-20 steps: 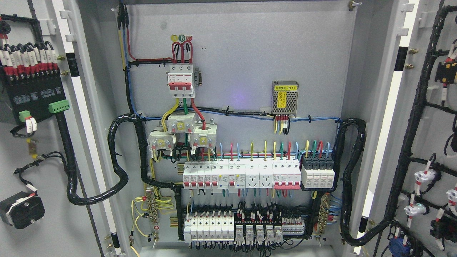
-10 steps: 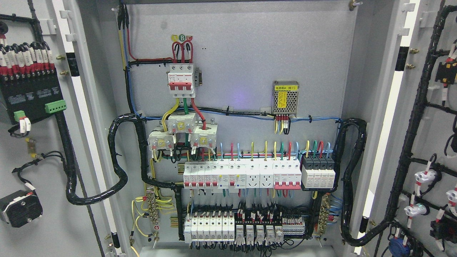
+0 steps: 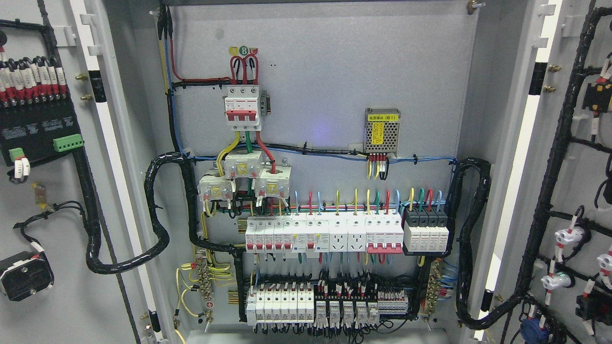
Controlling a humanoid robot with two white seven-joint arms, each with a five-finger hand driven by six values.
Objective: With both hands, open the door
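1. The left door [image 3: 52, 191] and the right door [image 3: 573, 191] both stand swung wide, flanking the cabinet back panel [image 3: 325, 86].
2. Neither hand shows (so their state and which is nearer cannot be told).
3. Door edges run vertically.

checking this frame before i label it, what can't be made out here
Head view, the only view:
- Both robot hands: out of frame, so their state is unknown.
- Left door: cut off by the left edge; outer face and handle unseen.
- Right door: cut off by the right edge.
- Breaker label print: too small to read.
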